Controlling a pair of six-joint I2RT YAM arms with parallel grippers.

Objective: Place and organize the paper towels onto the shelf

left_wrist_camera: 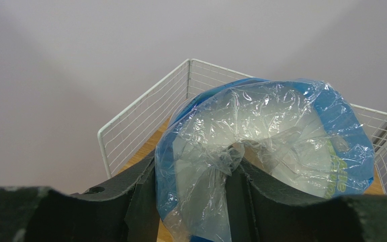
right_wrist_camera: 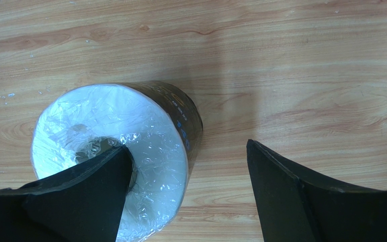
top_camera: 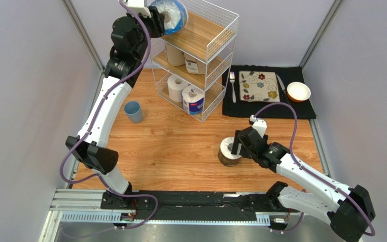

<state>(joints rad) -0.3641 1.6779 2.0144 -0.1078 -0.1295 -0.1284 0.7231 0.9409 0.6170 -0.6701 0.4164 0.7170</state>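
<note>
My left gripper [top_camera: 161, 20] is opening to let go of the blue-plastic-wrapped roll [top_camera: 172, 15] over the top board of the white wire shelf [top_camera: 203, 38]. The left wrist view shows the fingers on either side of the wrap [left_wrist_camera: 266, 141] above the wire rim [left_wrist_camera: 145, 108]. Two tan-wrapped rolls [top_camera: 175, 54] [top_camera: 194, 63] stand on the middle tier. A plain white roll [top_camera: 177, 88] and a blue-labelled one [top_camera: 193, 100] stand on the bottom tier. My right gripper [top_camera: 237, 146] is open at the dark-wrapped roll [top_camera: 228, 151], which stands on the table. One finger [right_wrist_camera: 94, 186] sits in its core [right_wrist_camera: 115, 126]; the other is outside, apart.
A blue cup [top_camera: 133, 111] stands on the table left of the shelf. A black mat [top_camera: 296, 108] at the back right holds a fork [top_camera: 232, 85], a floral plate [top_camera: 259, 86], a knife [top_camera: 281, 83] and a small bowl [top_camera: 298, 92].
</note>
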